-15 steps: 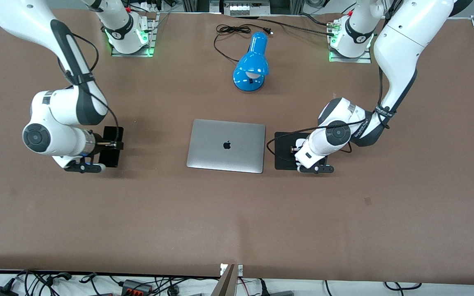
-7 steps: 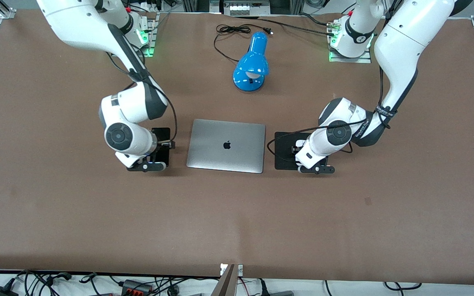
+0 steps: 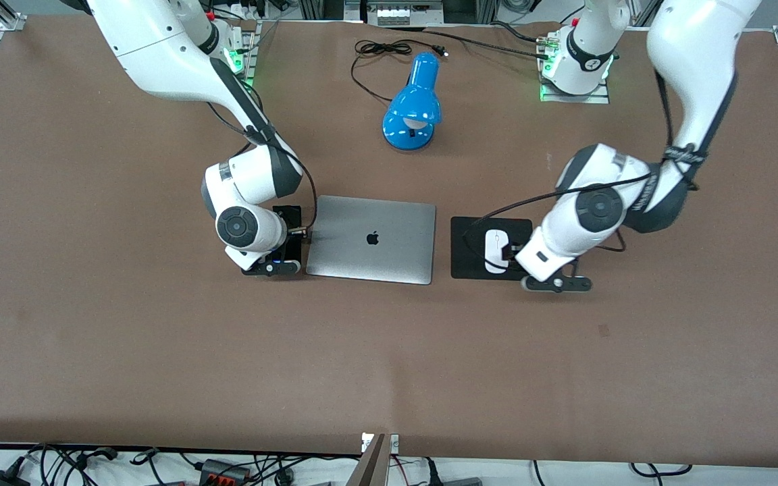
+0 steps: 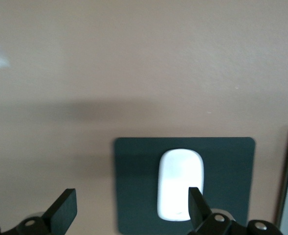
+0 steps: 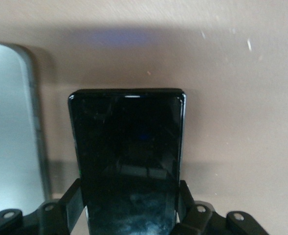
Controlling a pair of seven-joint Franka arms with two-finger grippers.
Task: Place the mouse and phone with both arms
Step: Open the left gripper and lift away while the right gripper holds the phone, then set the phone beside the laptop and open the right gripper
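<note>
Brown matting covers the whole table (image 3: pixel 389 351), and on it lie one closed silver laptop (image 3: pixel 371 239), one blue desk lamp (image 3: pixel 413 108) with a loose black cord, one black square pad (image 3: pixel 471 248), one small white oval mouse (image 3: pixel 495 251) and one slim black glossy phone (image 5: pixel 129 161).

Two white arms reach in from their green-lit bases. At the pad's edge toward the left arm's end of the table, the left gripper (image 4: pixel 129 210) hangs with its fingers spread wide and nothing between them; the mouse lies flat on the pad, free of both fingers, one fingertip (image 4: pixel 196 200) overlapping it in the left wrist view.

Just beside the laptop's edge, toward the right arm's end of the table, the right gripper (image 5: pixel 129 208) is clamped on the phone by its long sides. The wrist hides most of the phone from the front camera, so whether it touches the mat I cannot tell.
</note>
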